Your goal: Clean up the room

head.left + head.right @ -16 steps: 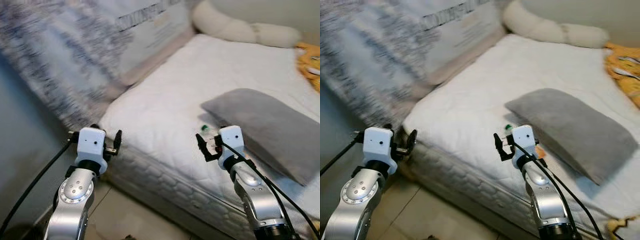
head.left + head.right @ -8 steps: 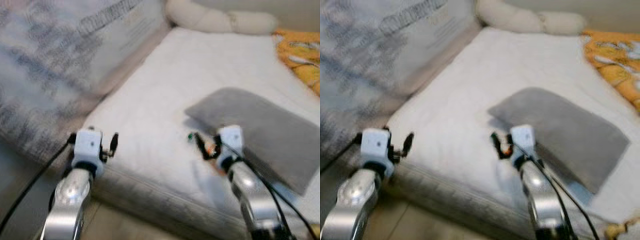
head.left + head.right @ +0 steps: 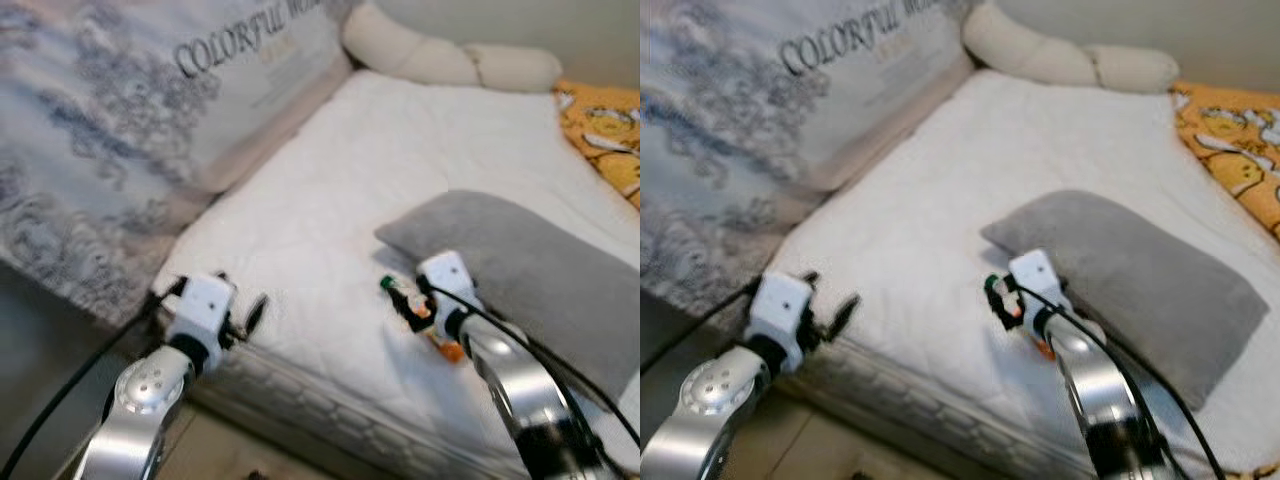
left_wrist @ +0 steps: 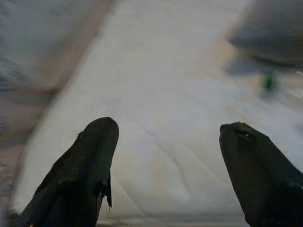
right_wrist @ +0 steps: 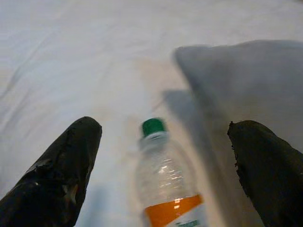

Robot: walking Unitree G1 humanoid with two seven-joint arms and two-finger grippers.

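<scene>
A clear plastic bottle [image 5: 163, 177] with a green cap [image 3: 386, 284] and an orange label lies on the white mattress [image 3: 330, 200], against the near edge of a grey pillow [image 3: 530, 270]. My right gripper [image 5: 165, 124] is open above the bottle's middle, one finger on each side of it and not touching. In the head view this gripper [image 3: 418, 300] hovers low over the bottle. My left gripper [image 4: 168, 125] is open and holds nothing, held over the mattress's near left corner [image 3: 235, 300].
A long cream bolster [image 3: 450, 62] lies at the far end of the bed. An orange patterned blanket [image 3: 605, 120] sits at the right edge. A large printed grey-blue cover [image 3: 150, 110] rises along the left side. Tiled floor [image 3: 230, 455] shows below the mattress.
The camera has swung and moved closer to the bed. My right gripper has come forward so its fingers now flank the bottle. My left gripper has reached over the mattress corner.
</scene>
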